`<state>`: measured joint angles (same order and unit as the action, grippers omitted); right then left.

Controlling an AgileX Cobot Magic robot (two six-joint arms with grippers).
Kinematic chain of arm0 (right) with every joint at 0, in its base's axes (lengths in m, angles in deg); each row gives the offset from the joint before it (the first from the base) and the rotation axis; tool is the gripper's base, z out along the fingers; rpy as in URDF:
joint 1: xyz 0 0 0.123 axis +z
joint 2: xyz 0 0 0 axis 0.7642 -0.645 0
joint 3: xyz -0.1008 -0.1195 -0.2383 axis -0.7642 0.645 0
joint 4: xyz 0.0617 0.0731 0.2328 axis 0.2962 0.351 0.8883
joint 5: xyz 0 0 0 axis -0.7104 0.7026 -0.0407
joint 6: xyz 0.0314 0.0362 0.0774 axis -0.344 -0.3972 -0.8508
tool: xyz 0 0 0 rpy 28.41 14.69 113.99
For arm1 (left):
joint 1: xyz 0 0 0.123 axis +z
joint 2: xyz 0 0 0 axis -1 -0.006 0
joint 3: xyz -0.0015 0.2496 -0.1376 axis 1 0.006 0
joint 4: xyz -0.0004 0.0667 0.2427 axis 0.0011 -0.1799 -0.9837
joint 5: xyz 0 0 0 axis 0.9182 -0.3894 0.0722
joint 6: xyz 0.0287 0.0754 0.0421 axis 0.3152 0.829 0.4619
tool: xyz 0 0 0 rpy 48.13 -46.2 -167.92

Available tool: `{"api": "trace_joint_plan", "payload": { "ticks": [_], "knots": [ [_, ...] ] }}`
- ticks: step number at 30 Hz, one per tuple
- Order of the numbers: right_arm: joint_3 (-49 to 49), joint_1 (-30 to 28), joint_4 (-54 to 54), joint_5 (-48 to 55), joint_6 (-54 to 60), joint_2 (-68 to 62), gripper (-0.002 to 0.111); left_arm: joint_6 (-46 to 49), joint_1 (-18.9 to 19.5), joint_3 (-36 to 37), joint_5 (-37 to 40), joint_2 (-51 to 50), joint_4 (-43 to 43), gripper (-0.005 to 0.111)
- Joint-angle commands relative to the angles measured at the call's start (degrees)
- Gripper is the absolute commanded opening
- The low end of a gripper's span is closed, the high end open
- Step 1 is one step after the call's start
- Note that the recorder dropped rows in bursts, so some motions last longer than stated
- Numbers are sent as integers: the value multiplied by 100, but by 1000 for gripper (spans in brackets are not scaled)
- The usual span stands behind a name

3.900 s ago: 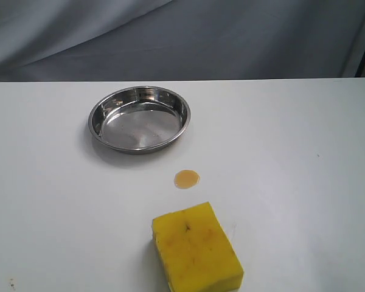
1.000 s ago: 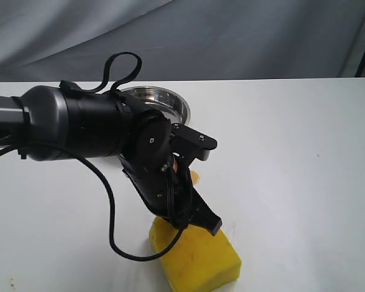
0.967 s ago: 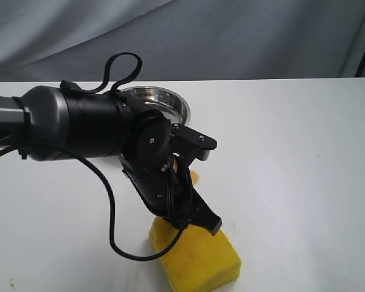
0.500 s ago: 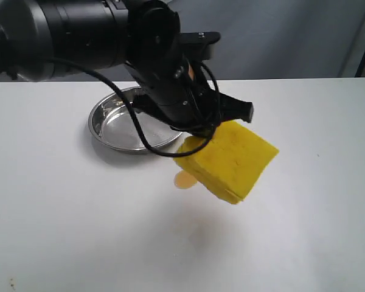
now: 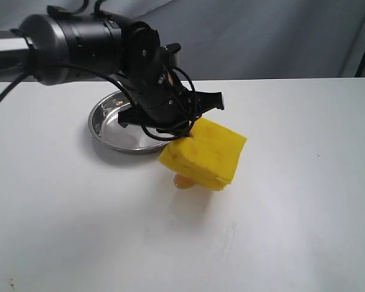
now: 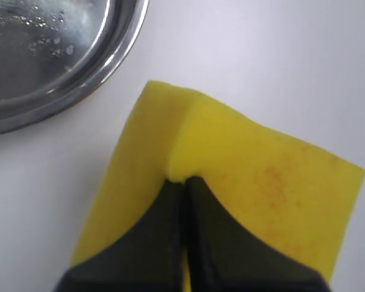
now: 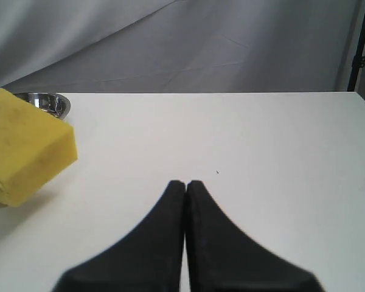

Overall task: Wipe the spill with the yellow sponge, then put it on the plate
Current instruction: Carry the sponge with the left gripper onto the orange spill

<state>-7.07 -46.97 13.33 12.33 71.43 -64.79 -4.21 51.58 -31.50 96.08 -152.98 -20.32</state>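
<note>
My left gripper (image 5: 181,135) is shut on the yellow sponge (image 5: 205,154), pinching one edge so the foam dents between the jaws (image 6: 184,180). The sponge (image 6: 243,176) hangs tilted, its low corner just over the amber spill (image 5: 184,181), which it mostly hides; whether they touch I cannot tell. The steel plate (image 5: 103,131) lies just behind and left of the sponge, partly covered by the arm; its rim (image 6: 79,91) shows in the left wrist view. My right gripper (image 7: 186,182) is shut on nothing, low over bare table far to the right. It sees the sponge (image 7: 24,146).
The white table (image 5: 292,201) runs to a grey cloth backdrop (image 5: 261,36). The left arm's black body and cables (image 5: 79,48) hang above the plate. A dark pole (image 7: 354,48) stands at the far right edge.
The left arm grasped the sponge at the front of the table, lifted it, and has now lowered it farther back, over the spill. The right gripper was never in the exterior view.
</note>
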Motion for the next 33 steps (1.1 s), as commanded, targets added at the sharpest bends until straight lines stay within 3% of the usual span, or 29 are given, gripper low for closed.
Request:
{"api": "trace_joint_plan", "payload": {
  "ticks": [1, 12, 19, 27, 33],
  "knots": [
    [20, 2, 15, -85, -24, 26, 0, -367, 9, -41, -462, -207, 74, 0],
    [20, 2, 15, -85, -24, 26, 0, -367, 9, -41, -360, -594, -164, 1],
    [20, 2, 15, -85, -24, 26, 0, -382, 9, -41, 108, -594, -572, 2],
    [20, 2, 15, -85, -24, 26, 0, -345, 9, -41, 93, -573, -694, 36],
    [20, 2, 15, -85, -24, 26, 0, -345, 9, -41, 173, -492, -694, 50]
  ]
}}
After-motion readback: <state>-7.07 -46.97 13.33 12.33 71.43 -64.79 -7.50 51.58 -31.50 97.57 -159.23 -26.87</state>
